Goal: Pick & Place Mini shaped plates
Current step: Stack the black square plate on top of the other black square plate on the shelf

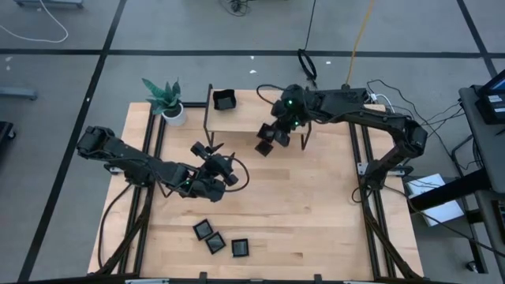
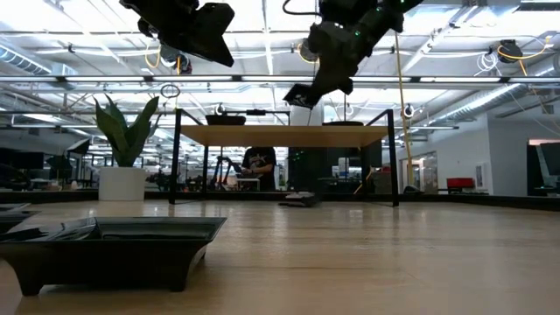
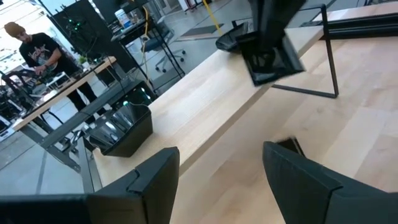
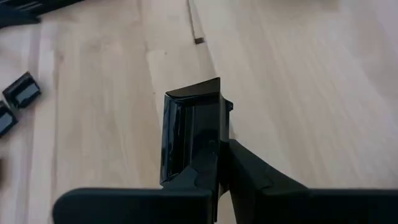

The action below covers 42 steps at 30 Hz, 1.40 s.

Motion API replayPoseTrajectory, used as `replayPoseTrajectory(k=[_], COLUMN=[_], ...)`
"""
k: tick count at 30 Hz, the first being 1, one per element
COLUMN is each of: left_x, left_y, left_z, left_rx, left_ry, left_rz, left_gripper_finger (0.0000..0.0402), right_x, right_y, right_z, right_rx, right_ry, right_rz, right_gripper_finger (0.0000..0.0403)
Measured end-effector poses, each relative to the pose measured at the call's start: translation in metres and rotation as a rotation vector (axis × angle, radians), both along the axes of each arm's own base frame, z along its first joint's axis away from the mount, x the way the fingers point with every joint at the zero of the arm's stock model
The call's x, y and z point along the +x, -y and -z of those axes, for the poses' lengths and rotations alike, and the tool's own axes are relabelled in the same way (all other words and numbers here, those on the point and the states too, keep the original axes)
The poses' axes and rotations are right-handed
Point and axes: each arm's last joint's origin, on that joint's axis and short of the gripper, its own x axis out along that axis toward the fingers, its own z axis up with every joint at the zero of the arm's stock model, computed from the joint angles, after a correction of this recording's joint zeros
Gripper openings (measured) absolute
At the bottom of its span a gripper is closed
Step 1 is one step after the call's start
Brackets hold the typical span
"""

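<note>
My right gripper [image 1: 271, 138] hangs high over the table's far middle, in front of a small raised shelf [image 1: 237, 118], shut on one square black plate [image 2: 300, 94]. A second black plate [image 1: 224, 100] sits on the shelf top. Three more plates [image 1: 215, 239] lie flat near the near edge; one of them [image 2: 105, 241] fills the foreground of the low view. My left gripper [image 1: 229, 170] hovers open and empty above the table's middle, and its fingers [image 3: 155, 177] frame bare wood. My right gripper pinches the square plate by one rim [image 4: 202, 146] between its two fingers. The fingers come from above, slanting down. The plate is lifted clear of the table and tilted, its hollow face showing, and it sticks out beyond the fingertips [image 4: 189, 102].
A potted green plant [image 1: 167, 99] stands at the far left corner beside the shelf. A dark flat thing [image 2: 302, 200] lies on the table under the shelf. Bare wood stretches between the shelf and the near plates. A person [image 3: 40, 50] works at a bench beyond the table.
</note>
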Motion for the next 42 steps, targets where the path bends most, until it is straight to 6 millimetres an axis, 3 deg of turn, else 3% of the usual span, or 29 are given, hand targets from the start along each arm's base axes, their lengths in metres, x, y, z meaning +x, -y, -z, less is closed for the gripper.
replayPoseTrajectory(k=[3,8,13,19,29,36,39,42], left_x=[0.0,0.001,0.001,0.001,0.001,0.001,0.001,0.001], left_y=[-0.001,-0.002,-0.002,-0.002,-0.002,-0.002,-0.002,-0.002], left_z=[0.0,0.001,0.001,0.001,0.001,0.001,0.001,0.001], left_rx=[-0.009,-0.028,-0.03,-0.03,-0.035,-0.051,-0.05,-0.05], left_ry=[0.002,0.006,0.006,0.006,0.014,0.007,0.003,0.003], left_rz=[0.0,0.007,0.008,0.007,0.005,0.022,0.022,0.022], left_gripper_finger=[0.0232,0.0232,0.0232,0.0232,0.0232,0.0232,0.0232,0.0232], right_x=[0.0,-0.002,-0.001,0.001,0.004,0.008,0.016,0.022], right_y=[0.0,0.02,0.036,0.04,0.039,0.03,0.015,-0.015], right_z=[0.0,0.001,0.01,0.015,0.015,0.007,0.003,0.004], right_rx=[-0.051,-0.172,-0.102,-0.096,-0.139,-0.25,-0.297,-0.353], right_ry=[-0.02,-0.028,0.001,-0.003,-0.011,-0.001,0.014,-0.024], right_rz=[0.019,0.129,0.115,0.119,0.126,0.125,0.045,-0.12], right_gripper_finger=[0.0015,0.0015,0.0015,0.0021,0.0104,0.0156,0.0163,0.0164])
